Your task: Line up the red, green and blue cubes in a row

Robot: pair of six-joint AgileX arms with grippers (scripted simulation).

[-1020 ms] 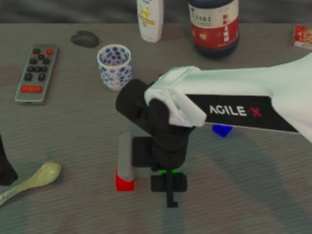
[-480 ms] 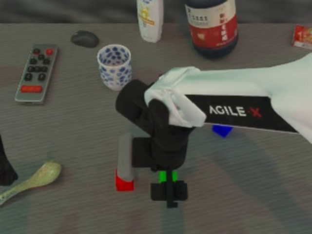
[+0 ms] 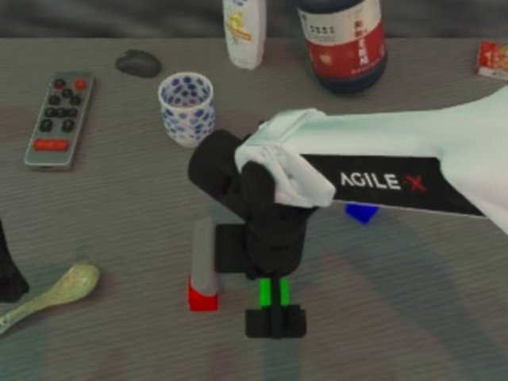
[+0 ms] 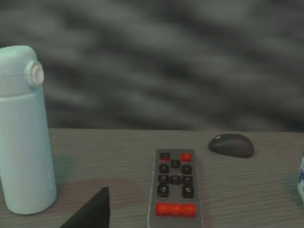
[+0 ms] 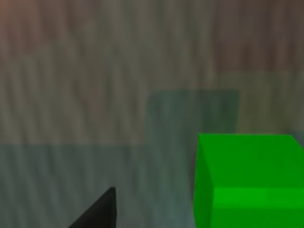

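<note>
Green cube (image 3: 274,291) sits under the right gripper (image 3: 275,321), lower centre, finger state unclear; a skewed release risks knocking it off line with red cube (image 3: 202,297).

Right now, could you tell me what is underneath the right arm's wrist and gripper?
Under the right gripper the green cube shows as green strips, right of the red cube. The blue cube peeks from under the forearm. The rest of each is covered.

right arm (image 3: 381,181): "AGILE X" | dark bottle (image 3: 343,40) label: print too small to read
</note>
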